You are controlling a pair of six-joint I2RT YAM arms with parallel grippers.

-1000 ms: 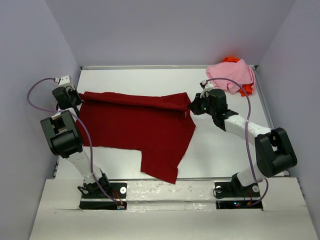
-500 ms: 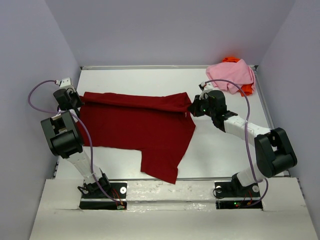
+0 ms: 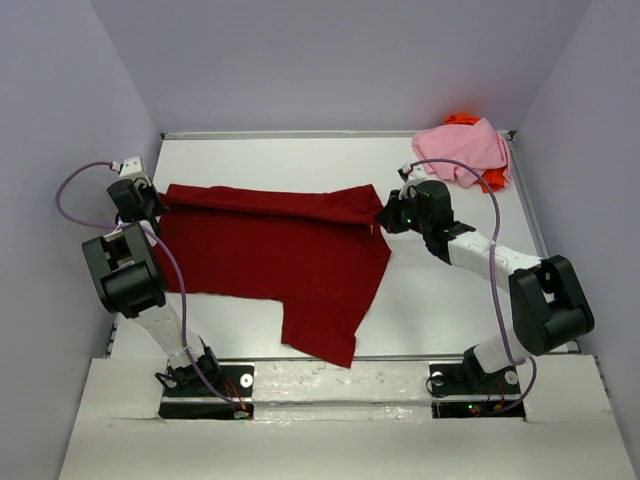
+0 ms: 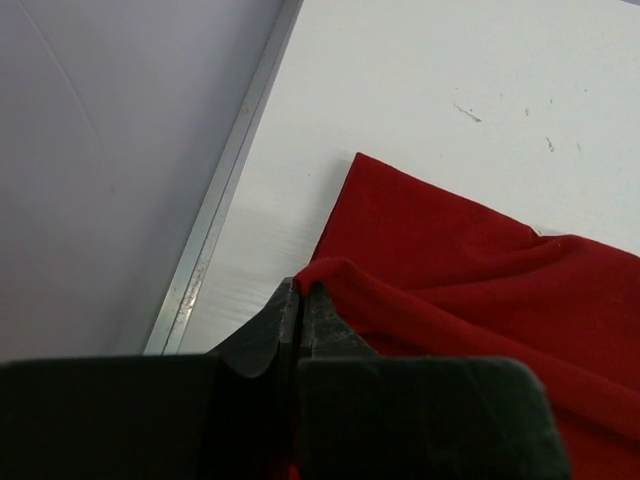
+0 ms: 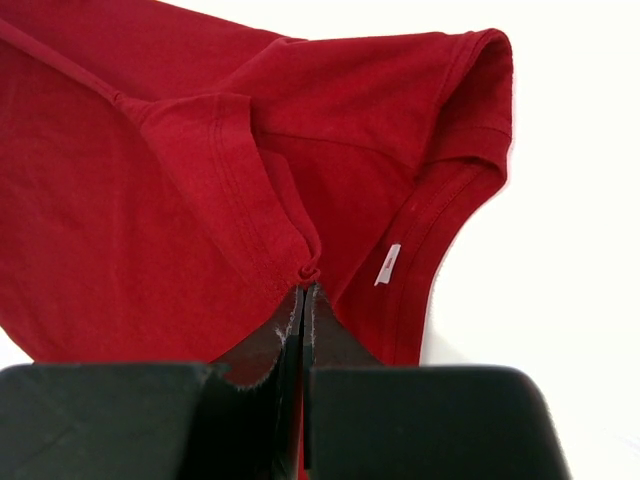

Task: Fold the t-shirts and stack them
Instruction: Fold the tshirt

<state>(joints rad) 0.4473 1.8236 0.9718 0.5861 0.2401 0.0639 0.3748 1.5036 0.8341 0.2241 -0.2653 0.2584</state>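
The dark red t-shirt (image 3: 270, 250) lies spread across the middle of the table (image 3: 300, 160), and both pincers are at its far edge. The left gripper (image 3: 156, 204) is at the shirt's far left corner. In the left wrist view its jaws are pressed together with no gap showing, the left gripper (image 4: 298, 292) clenched on a small raised fold of the red cloth (image 4: 480, 300) – the pinched bit lifts off the white table (image 4: 420, 90) while the rest of that corner lies flat beyond it. A metal rail (image 4: 225, 200) and the grey wall (image 4: 100, 150) run just to the left of that corner. The right gripper (image 3: 384, 213) is at the shirt's far right end, by the sleeve. In the right wrist view the right gripper (image 5: 303, 288) is likewise clamped tight, its tips nipping a stitched hem of the shirt (image 5: 150, 180); a small white label (image 5: 388, 264) shows on the cloth just to the right of the tips. Between the two grips the shirt's far edge runs as a rolled ridge, and its near part drapes toward the arm bases, one flap reaching the table's near edge. Well to the right of the red shirt and farther back, the light pink t-shirt (image 3: 465, 150) lies crumpled in the corner – on top of the bright orange t-shirt (image 3: 495, 182), which peeks out from under it.
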